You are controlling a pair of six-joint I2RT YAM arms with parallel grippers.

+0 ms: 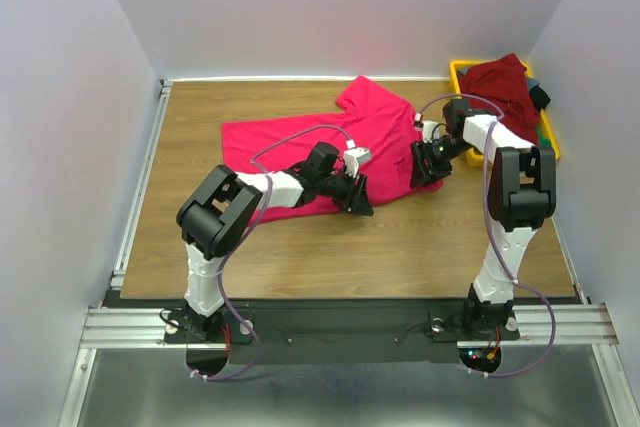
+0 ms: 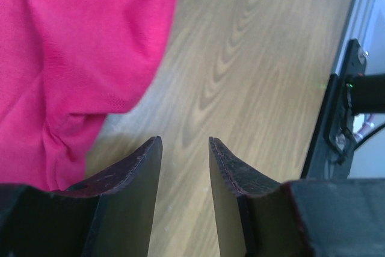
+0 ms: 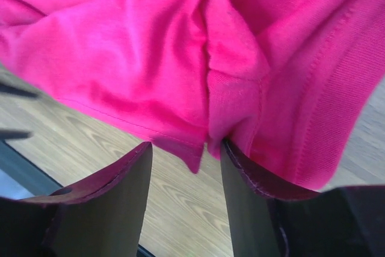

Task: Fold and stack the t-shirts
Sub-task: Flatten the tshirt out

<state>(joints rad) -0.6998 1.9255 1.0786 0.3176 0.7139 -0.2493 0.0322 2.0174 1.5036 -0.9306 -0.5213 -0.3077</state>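
A bright pink t-shirt [image 1: 310,142] lies spread and rumpled across the middle of the wooden table. My left gripper [image 1: 360,202] is open at the shirt's near hem; in its wrist view the gripper [image 2: 185,142] has only bare wood between the jaws, with the bright pink cloth [image 2: 72,46] to the left. My right gripper [image 1: 428,169] is open at the shirt's right edge; in its wrist view the gripper [image 3: 186,148] has a corner of the bright pink hem [image 3: 198,154] hanging between the jaws. A maroon t-shirt [image 1: 503,87] is heaped on the yellow bin at the back right.
The yellow plastic bin [image 1: 458,71] stands at the back right corner with green and dark cloth [image 1: 541,97] under the maroon shirt. Grey walls close in the table on three sides. A metal rail [image 1: 140,177] runs along the left edge.
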